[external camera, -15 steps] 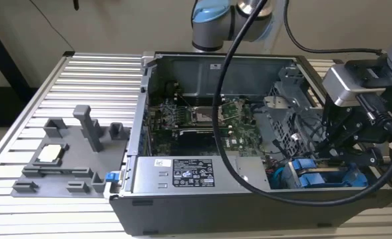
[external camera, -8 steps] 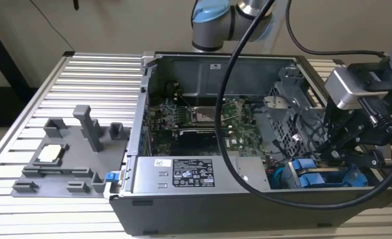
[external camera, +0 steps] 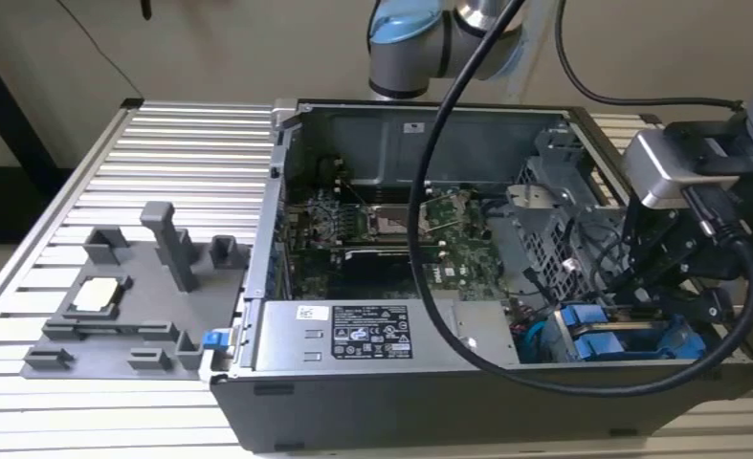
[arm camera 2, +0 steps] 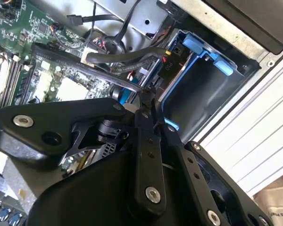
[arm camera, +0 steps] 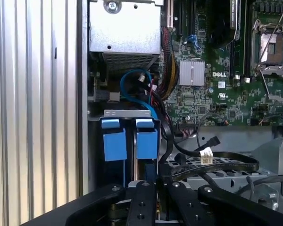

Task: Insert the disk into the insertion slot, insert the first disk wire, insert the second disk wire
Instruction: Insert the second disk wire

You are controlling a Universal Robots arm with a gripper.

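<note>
On the exterior view's left we see a grey fixture tray (external camera: pixel 108 316) on the ribbed worktop (external camera: pixel 44 421). In the middle stands the open computer case (external camera: pixel 414 239). At the right, our hand (external camera: pixel 663 311) hangs over the insertion slot (external camera: pixel 631 354), where the disk (external camera: pixel 600 335) already sits; its fingers look pinched narrow around a black cable (arm camera 2: pixel 127 59).

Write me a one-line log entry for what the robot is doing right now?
stage: disk wire insertion | gripper: over drive cage, fingers close together | one drive beside an empty blue-framed bay in cage | loose black cable nearby
</note>
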